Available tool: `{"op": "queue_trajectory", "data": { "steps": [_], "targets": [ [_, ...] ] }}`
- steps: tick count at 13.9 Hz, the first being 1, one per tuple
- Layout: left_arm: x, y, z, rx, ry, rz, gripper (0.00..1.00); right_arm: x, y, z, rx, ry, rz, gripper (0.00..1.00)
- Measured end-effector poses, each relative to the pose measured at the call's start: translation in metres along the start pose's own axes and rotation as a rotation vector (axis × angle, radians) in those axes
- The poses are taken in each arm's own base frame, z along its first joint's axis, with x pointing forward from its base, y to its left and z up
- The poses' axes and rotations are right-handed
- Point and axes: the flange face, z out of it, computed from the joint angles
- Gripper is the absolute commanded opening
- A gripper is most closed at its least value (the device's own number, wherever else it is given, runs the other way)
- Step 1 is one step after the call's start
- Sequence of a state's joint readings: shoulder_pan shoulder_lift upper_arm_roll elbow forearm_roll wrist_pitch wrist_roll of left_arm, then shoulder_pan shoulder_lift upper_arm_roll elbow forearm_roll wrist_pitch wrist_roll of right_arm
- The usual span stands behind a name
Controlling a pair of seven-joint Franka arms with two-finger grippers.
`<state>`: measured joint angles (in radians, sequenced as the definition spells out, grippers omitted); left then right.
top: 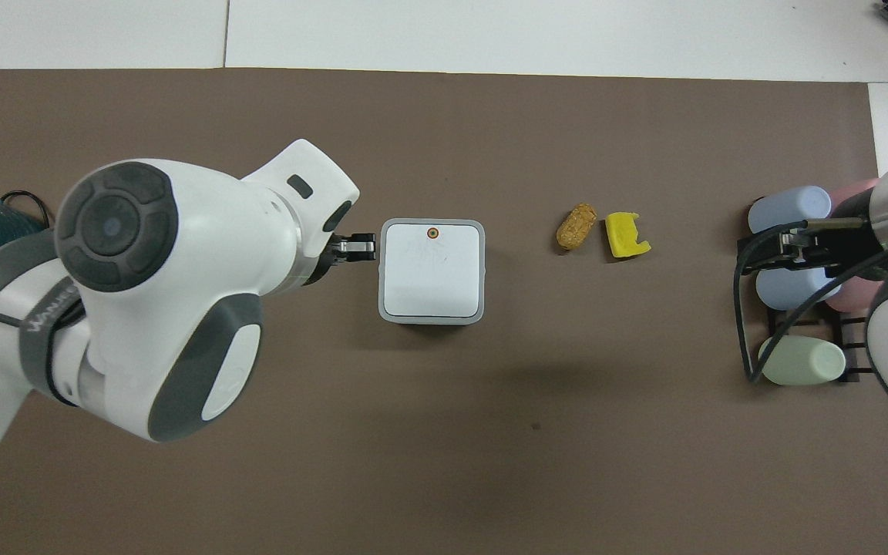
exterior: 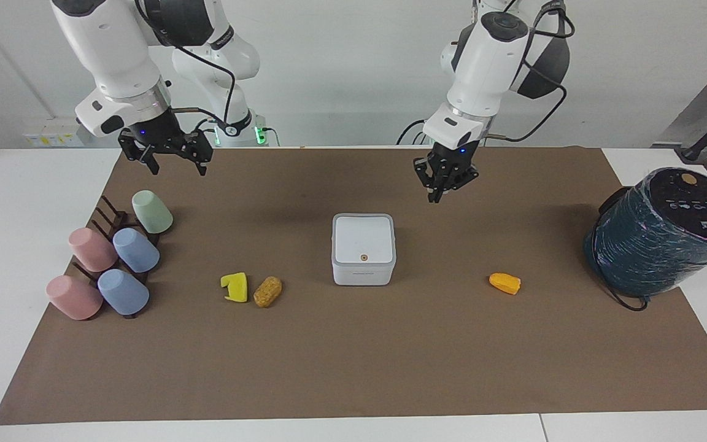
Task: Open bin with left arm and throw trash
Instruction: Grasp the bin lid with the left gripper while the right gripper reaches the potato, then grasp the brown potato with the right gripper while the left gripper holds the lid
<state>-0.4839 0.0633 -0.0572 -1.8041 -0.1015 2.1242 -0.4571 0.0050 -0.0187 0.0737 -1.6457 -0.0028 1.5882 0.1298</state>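
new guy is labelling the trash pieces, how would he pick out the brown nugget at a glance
Start at the white bin mid-mat and look toward the right arm's end, where the cup rack stands. Two pieces lie side by side between them; the brown nugget is the one nearer the bin, oblong and golden-brown beside the yellow notched wedge.

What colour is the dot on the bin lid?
Orange, on the white bin lid; clearest in the overhead view.

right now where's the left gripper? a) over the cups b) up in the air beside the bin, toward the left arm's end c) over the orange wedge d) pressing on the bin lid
b: the left gripper hangs shut above the mat beside the bin, clear of its closed lid, with the orange wedge lying apart on the mat.
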Motion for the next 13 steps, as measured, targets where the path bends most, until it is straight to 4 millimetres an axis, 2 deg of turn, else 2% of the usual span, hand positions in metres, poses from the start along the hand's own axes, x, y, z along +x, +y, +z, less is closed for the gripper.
{"op": "queue_trajectory", "data": {
  "steps": [4, 6, 8, 10, 13],
  "targets": [
    [-0.012, 0.049, 0.051, -0.071, 0.071, -0.025, 0.04, 0.004, 0.001, 0.004, 0.003, 0.023, 0.002, 1.0],
    [-0.013, 0.054, 0.065, -0.097, 0.096, -0.037, 0.03, 0.014, 0.0, 0.017, 0.011, 0.079, 0.003, 1.0],
    [-0.01, 0.052, 0.072, -0.11, 0.113, -0.048, 0.03, 0.025, -0.004, 0.046, 0.017, 0.11, 0.003, 1.0],
    [-0.008, 0.051, 0.085, -0.111, 0.117, -0.052, 0.03, 0.042, -0.012, 0.087, 0.026, 0.123, 0.039, 1.0],
    [-0.009, 0.052, 0.113, -0.108, 0.111, -0.051, 0.03, 0.071, -0.035, 0.149, 0.046, 0.137, 0.1, 1.0]
  ]
}}
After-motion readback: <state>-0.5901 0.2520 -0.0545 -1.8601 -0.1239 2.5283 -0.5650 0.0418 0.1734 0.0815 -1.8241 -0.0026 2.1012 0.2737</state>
